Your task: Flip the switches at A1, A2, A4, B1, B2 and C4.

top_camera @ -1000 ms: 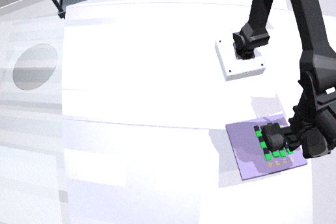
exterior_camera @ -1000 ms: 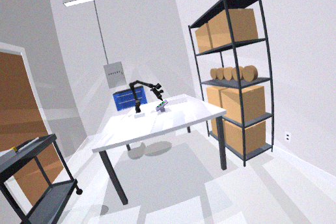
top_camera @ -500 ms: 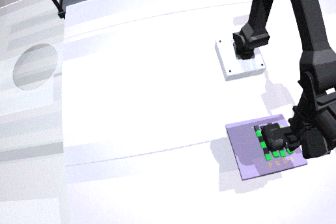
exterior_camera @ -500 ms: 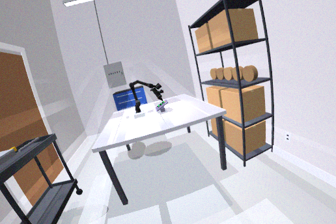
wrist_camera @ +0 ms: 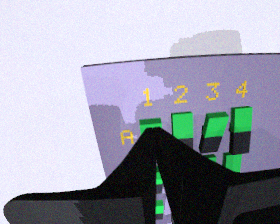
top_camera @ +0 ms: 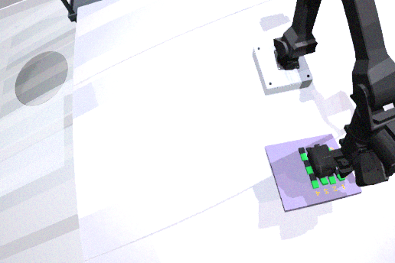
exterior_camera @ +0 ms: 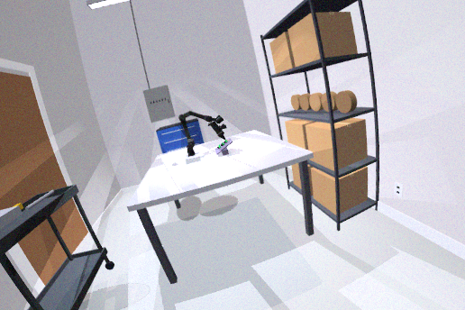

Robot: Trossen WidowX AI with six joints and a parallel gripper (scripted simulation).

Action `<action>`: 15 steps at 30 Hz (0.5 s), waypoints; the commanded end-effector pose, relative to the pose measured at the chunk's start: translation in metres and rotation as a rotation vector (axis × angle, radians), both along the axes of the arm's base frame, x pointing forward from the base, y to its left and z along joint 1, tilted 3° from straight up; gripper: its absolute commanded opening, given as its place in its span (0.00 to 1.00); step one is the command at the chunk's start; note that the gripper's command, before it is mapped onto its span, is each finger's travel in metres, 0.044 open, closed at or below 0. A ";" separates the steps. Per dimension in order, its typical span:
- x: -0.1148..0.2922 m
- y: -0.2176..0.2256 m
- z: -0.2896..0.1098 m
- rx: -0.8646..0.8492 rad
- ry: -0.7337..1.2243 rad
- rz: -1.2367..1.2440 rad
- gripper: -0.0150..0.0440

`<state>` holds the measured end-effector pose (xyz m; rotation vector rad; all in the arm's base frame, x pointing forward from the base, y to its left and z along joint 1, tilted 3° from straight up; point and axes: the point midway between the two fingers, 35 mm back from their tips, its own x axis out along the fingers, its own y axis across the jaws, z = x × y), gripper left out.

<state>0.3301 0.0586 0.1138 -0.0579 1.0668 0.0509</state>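
Note:
The lilac switch panel (top_camera: 281, 180) (exterior_camera: 218, 152) (wrist_camera: 101, 85) carries rows of switches, each with a green half and a black half. My gripper (wrist_camera: 152, 133) is shut and empty. Its tips overlap switch A1 (wrist_camera: 150, 123) in the wrist view, with only A1's green far end showing; whether they touch it cannot be told. Switches A2 (wrist_camera: 182, 125), A3 (wrist_camera: 216, 122) and A4 (wrist_camera: 241, 120) show green at the far end and black at the near end. A3 looks tilted differently from A2 and A4. The fingers hide most of rows B and C; the arm covers part of the panel in the top view.
The white arm base (top_camera: 264, 77) stands on the white table (top_camera: 164, 119) beside the panel. A cart (exterior_camera: 50, 199) and a shelf with boxes (exterior_camera: 340, 141) stand away from the table. Yellow numbers 1, 2, 3 and onward run along the panel's far side.

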 end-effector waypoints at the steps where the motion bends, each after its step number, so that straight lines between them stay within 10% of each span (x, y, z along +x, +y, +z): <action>1: 0.000 0.001 -0.001 0.002 0.005 0.005 0.25; 15: 0.001 0.001 -0.003 0.002 0.005 0.005 0.25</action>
